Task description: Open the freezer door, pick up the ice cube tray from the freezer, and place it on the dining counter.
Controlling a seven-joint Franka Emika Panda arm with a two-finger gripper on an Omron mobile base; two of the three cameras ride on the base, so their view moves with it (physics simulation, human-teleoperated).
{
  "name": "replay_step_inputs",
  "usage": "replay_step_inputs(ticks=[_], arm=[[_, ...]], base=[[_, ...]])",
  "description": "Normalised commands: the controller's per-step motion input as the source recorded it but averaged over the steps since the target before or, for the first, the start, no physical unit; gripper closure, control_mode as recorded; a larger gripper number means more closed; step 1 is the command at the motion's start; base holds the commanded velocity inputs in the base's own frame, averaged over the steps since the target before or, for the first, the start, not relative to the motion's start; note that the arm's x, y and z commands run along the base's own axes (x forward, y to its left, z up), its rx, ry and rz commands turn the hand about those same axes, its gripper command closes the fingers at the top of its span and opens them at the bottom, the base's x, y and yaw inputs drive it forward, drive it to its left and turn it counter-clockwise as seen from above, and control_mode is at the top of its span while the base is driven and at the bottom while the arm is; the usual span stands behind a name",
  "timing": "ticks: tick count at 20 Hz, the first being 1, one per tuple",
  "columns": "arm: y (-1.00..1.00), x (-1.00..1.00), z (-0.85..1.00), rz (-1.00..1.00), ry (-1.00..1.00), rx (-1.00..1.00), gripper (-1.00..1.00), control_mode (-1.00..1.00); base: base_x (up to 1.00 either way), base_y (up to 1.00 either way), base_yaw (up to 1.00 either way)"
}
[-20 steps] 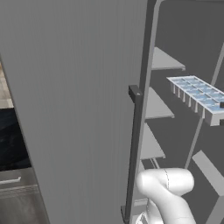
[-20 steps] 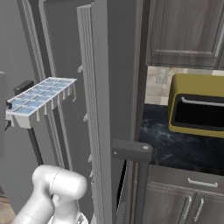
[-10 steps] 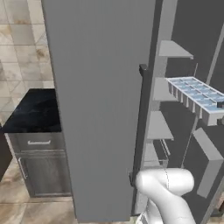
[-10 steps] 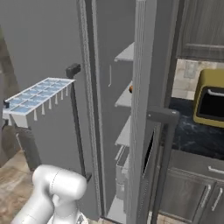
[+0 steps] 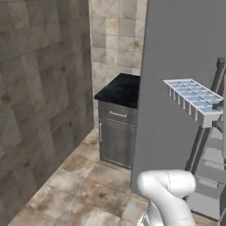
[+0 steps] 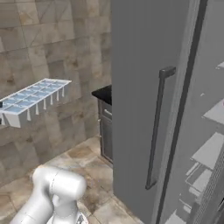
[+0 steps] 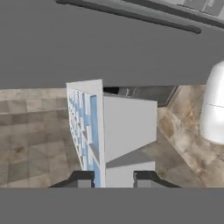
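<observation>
1. Gripper (image 7: pixel 113 177) sits at the bottom of the hand view, its two dark tips closed on the near end of the ice cube tray (image 7: pixel 109 135), which stands between them and reaches up to the middle of that frame.
2. In the left base view the ice cube tray (image 5: pixel 194 99) is at the right of the frame, level and in the air; in the right base view it is at the left edge (image 6: pixel 33 99).
3. Behind it, the whole picture has shifted since half a second ago: the shelves of the freezer (image 6: pixel 210 153) have slid to the right edge, and the tiled wall (image 5: pixel 44 97) now takes the left half. This is the base turning, not the things moving.
4. A closed door (image 6: pixel 144 96) stands in the centre, and the small black-topped cabinet (image 5: pixel 119 123) is beyond it.
5. My judgement: the tray is already out, and the robot is turning away to look for the dining counter.
</observation>
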Motion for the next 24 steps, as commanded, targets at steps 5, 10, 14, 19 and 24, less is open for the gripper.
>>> replay_step_inputs(ticks=[5, 10, 14, 19, 24], arm=[[0.00, 0.00, 0.00, 0.00, 0.00, 0.00, 1.00, 1.00], [0.00, 0.00, 0.00, 0.00, 0.00, 0.00, 1.00, 1.00], [0.00, 0.00, 0.00, 0.00, 0.00, 0.00, 1.00, 1.00], [0.00, 0.00, 0.00, 0.00, 0.00, 0.00, 1.00, 1.00], [0.00, 0.00, 0.00, 0.00, 0.00, 0.00, 1.00, 1.00]], base=[[-0.20, 0.58, 0.94], [-0.19, 0.61, 0.94], [-0.05, 0.45, 0.96], [0.00, 0.34, 0.96], [0.00, 0.07, 1.00]])
